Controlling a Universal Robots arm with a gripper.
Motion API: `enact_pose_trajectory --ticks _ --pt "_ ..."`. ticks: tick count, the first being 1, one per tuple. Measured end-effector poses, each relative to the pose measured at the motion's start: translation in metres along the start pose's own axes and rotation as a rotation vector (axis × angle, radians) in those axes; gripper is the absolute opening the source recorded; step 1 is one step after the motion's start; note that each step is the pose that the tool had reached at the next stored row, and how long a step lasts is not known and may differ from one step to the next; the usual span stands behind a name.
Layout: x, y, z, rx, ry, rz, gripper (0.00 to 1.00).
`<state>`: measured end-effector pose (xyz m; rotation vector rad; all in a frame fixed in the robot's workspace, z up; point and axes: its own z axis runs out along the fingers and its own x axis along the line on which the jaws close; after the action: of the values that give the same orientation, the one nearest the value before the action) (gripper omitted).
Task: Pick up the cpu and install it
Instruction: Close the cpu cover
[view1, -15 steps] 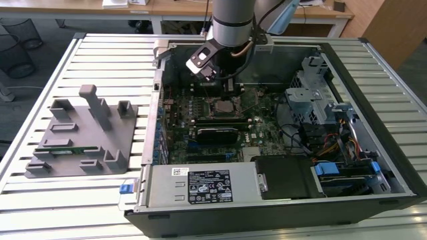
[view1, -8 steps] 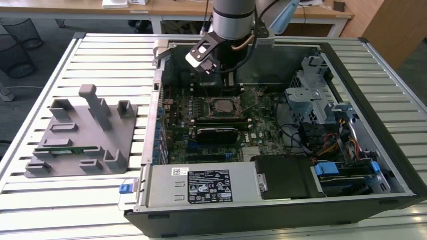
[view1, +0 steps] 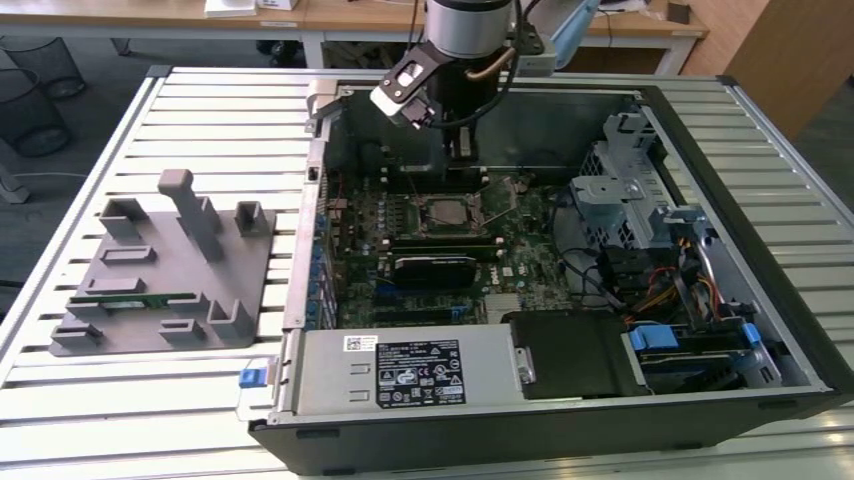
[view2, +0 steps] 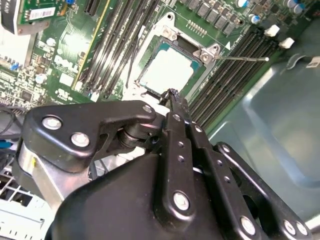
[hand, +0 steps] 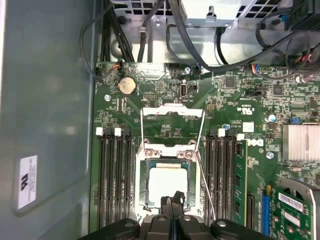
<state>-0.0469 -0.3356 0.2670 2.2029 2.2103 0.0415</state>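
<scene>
One small flat cpu (hand: 167, 181) lies in the open socket (hand: 141, 185) of the motherboard (hand: 240, 100), with the retaining frame (hand: 173, 111) folded open beside it. The gripper (hand: 172, 201) hangs well above the chip, fingers pressed together and holding nothing that I can see. I judge the chip light, stiff, slick-topped and fragile underneath, so it is best pinched by its thin opposite edges.
</scene>
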Motion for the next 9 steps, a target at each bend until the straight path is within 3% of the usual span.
enact_pose_trajectory --ticks 6,9 --pt "-0.0062 -0.0001 0.0002 0.0000 0.0001 0.000 0.11" --pt "-0.0066 0.0056 0.0004 0.0031 0.0003 0.000 0.11"
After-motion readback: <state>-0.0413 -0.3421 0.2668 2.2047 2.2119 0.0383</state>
